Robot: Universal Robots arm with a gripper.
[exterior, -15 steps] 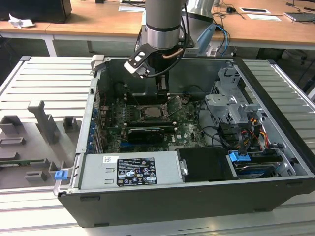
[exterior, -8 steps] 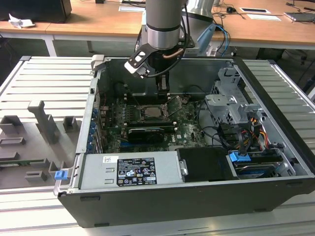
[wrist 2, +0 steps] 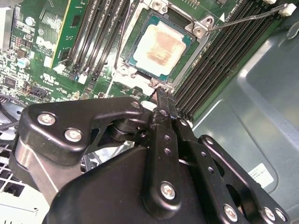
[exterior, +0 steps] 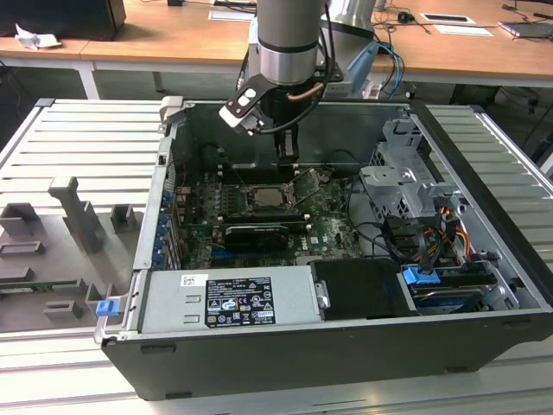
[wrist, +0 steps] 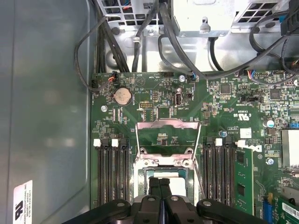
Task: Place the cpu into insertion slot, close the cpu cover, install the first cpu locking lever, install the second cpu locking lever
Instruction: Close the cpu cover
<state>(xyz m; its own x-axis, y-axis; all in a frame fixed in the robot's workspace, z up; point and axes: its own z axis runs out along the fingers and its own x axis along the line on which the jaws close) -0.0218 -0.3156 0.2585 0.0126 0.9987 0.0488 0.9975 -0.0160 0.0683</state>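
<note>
The pincer (exterior: 289,149) hangs inside the open computer case (exterior: 259,367) in the exterior view. Its two fingers are pressed together with nothing between them, just above the cpu (exterior: 275,197) on the green board. A white printed label (exterior: 238,298) sits on the grey power supply box (exterior: 164,303) at the near edge, its writing too small to make out. The case lies on a grey slatted table (exterior: 52,138), with grey fixtures (exterior: 78,216) toward the exterior view's left and wooden desks (exterior: 173,39) far behind.

In the second wrist view the pincer's tip is just beside the insertion slot (wrist 2: 175,17), where the cpu (wrist 2: 161,46) lies flat, its metal top stained brownish. Long black memory slots (wrist 2: 219,56) flank it.

In the first wrist view the cpu cover (wrist: 168,125) lies swung open beyond the slot, and a white sticker (wrist: 22,200) clings to the case's side wall.
</note>
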